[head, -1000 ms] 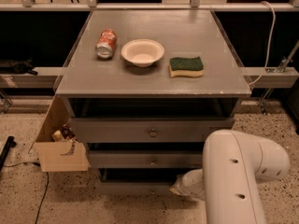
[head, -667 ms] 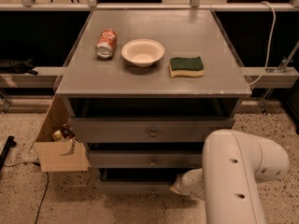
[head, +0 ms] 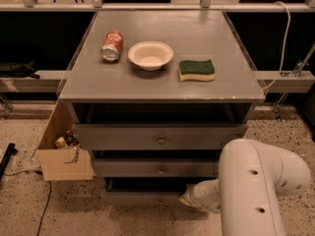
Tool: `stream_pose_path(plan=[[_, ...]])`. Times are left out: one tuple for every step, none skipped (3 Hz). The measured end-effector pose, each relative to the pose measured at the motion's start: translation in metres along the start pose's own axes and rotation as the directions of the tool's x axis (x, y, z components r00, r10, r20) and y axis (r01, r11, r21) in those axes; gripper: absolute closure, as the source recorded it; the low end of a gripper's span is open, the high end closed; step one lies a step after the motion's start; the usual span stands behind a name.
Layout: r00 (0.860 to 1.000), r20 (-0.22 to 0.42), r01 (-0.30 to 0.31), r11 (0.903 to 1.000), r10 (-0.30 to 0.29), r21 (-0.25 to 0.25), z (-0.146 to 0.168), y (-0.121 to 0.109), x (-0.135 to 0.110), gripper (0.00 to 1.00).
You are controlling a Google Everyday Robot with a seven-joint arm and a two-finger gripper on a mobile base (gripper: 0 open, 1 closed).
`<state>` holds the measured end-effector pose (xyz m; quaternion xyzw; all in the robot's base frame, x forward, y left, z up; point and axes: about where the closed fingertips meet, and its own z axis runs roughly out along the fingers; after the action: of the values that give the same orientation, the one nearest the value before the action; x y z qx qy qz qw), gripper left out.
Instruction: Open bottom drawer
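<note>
The bottom drawer [head: 138,196] is the lowest and narrowest grey front of the cabinet, close to the floor. Its knob is faintly visible. My gripper [head: 186,198] is at the end of the white arm [head: 256,191], low down at the right part of that drawer front. It reaches in from the lower right. A dark gap shows above the bottom drawer's front, under the middle drawer [head: 157,168].
The top drawer [head: 161,137] has a round knob. On the cabinet top [head: 162,90] lie a red can [head: 112,45], a white bowl [head: 150,54] and a green sponge [head: 196,69]. A cardboard box [head: 64,156] stands on the speckled floor at the left.
</note>
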<state>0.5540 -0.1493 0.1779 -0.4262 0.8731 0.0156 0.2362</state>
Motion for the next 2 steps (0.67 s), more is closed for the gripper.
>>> stream_pose_path(plan=[[0.999,0.019,-0.027,0.9995,0.028,-0.017,-0.0051,0.0188,0.0133,1.00],[0.999,0.019,-0.027,0.9995,0.027,-0.017,-0.0062,0.0187,0.0125,0.78]])
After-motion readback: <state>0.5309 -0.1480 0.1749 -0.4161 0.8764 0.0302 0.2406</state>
